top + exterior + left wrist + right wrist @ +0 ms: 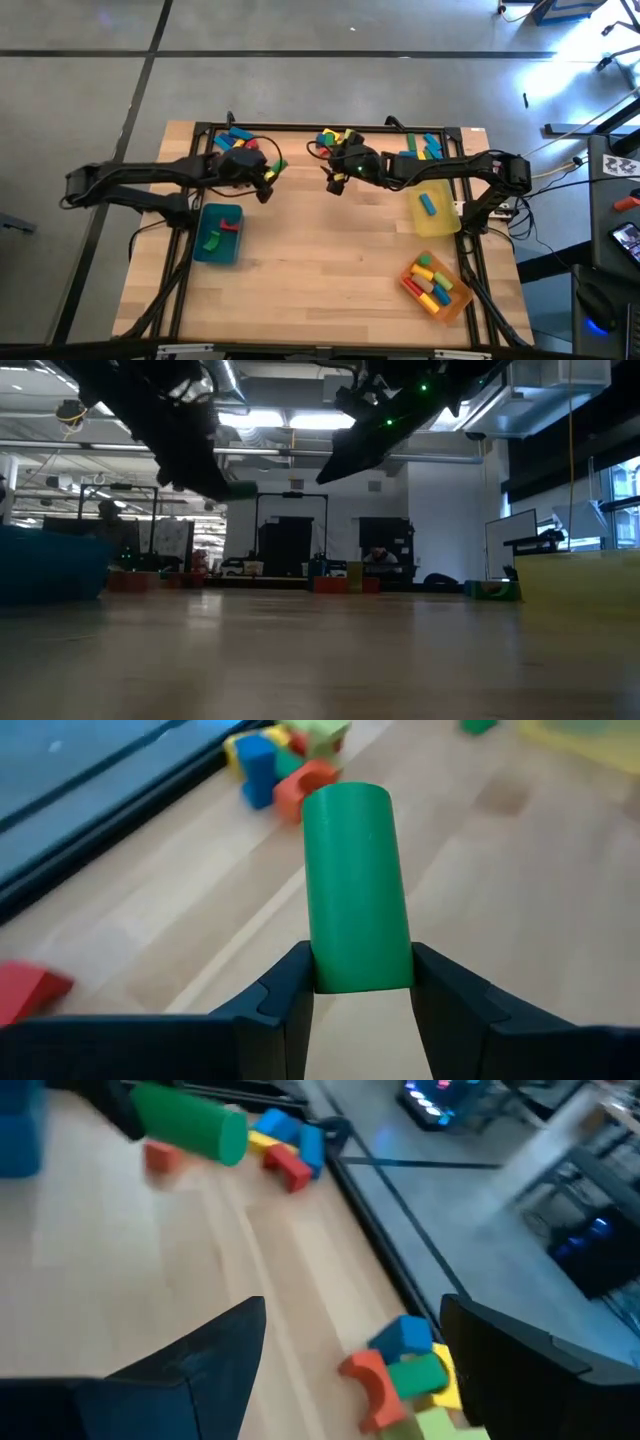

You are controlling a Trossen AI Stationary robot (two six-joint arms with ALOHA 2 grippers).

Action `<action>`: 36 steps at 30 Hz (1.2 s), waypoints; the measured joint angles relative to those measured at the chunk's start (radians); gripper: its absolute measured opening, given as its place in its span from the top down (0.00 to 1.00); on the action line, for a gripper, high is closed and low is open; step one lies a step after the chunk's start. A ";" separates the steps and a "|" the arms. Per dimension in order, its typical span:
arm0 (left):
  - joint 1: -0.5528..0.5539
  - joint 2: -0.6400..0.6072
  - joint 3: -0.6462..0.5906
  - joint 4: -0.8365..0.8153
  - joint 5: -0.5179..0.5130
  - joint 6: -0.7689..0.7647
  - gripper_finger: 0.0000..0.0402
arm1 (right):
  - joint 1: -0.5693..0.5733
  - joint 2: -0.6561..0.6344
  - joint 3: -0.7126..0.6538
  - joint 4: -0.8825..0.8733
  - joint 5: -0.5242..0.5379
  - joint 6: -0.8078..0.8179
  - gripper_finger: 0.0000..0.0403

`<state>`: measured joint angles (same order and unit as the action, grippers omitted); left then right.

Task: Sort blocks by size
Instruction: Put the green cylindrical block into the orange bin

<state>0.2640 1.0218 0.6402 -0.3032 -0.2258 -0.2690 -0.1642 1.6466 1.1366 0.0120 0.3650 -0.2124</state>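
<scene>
A green cylinder block is lifted above the table with my left gripper shut on it, left of the table's middle; the right wrist view also shows the green cylinder. My right gripper hangs open above the table near the far middle, nothing between its fingers. Loose blocks lie in three heaps along the far edge: a left heap, a middle heap and a right heap. Part of the middle heap shows just beyond the right gripper's fingers. My left gripper pinches the green cylinder's round side at its near end between the two fingers. The fingers come from the table's left, slanting down, and lie along the cylinder. It sticks out forward past the fingertips, clear of the table.
A teal tray near the left edge holds a green and a red block. A yellow tray at the right holds a blue block. An orange tray at the near right holds several blocks. The table's middle and near part are bare wood.
</scene>
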 joint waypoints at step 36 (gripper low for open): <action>-0.267 -0.027 0.001 0.252 0.096 0.181 0.68 | 0.028 0.105 -0.001 0.461 -0.768 0.044 0.25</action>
<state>-0.0029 0.9952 0.6411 -0.0515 -0.1294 -0.0881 -0.1362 1.7515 1.1358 0.4729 -0.4034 -0.1688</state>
